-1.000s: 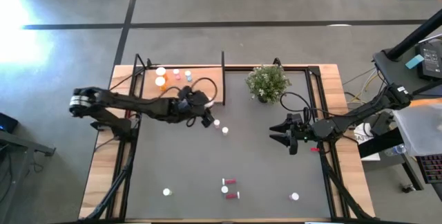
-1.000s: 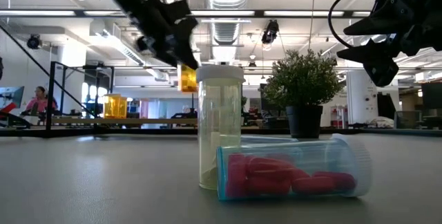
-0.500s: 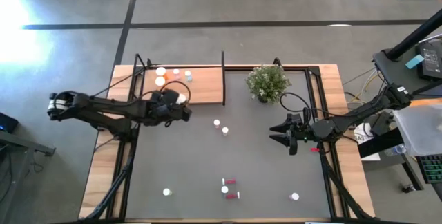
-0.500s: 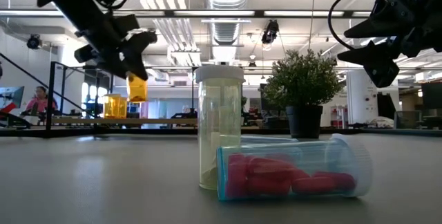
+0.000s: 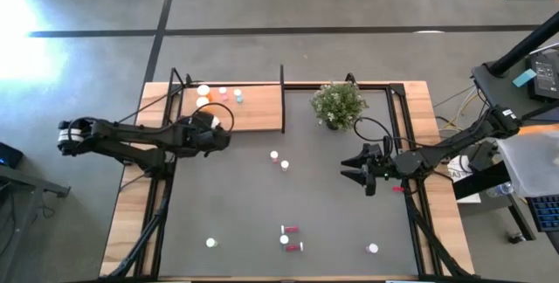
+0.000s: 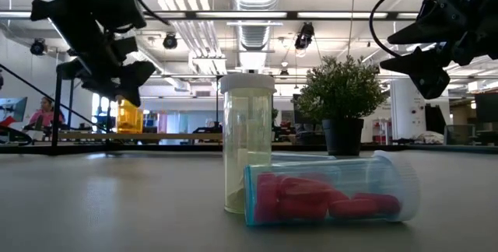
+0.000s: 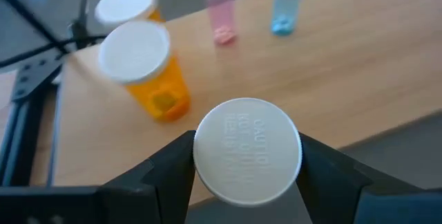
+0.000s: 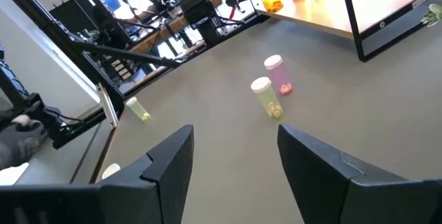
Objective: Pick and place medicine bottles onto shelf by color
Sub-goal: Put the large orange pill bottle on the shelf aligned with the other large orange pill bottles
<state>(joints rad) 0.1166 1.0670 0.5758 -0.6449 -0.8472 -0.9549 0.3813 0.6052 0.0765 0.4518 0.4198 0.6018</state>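
Note:
My left gripper (image 5: 210,124) hovers over the near edge of the light-brown shelf (image 5: 253,113), at its left part, shut on an orange medicine bottle whose white cap (image 7: 247,151) faces the wrist camera. On the shelf stand two orange bottles (image 7: 141,72), a pink one (image 7: 217,10) and a pale blue one (image 7: 286,3). Several loose bottles lie or stand on the mat, among them a yellow one (image 8: 262,96) and a pink one (image 8: 276,72). My right gripper (image 5: 362,171) waits open at the mat's right side, with nothing between its fingers. My left gripper pinches the orange bottle between its two fingers at the sides of its cap end (image 7: 197,158). The cap hides the body behind it. The fingers slant downward toward the shelf, with the bottle lying along them, cap toward the wrist. The bottle is lifted clear of the shelf.
A green potted plant (image 5: 338,104) stands right of the shelf's dark upright edge (image 5: 282,98). A yellow bottle (image 6: 247,143) stands close before the low camera, with a red-filled bottle (image 6: 327,197) lying beside it. Open mat lies between the two arms.
My left gripper has carried the orange bottle toward the table's left edge, from near the shelf's right end to its left part. It has sunk a little and rolled its wrist as it went. It has stayed shut on the bottle.

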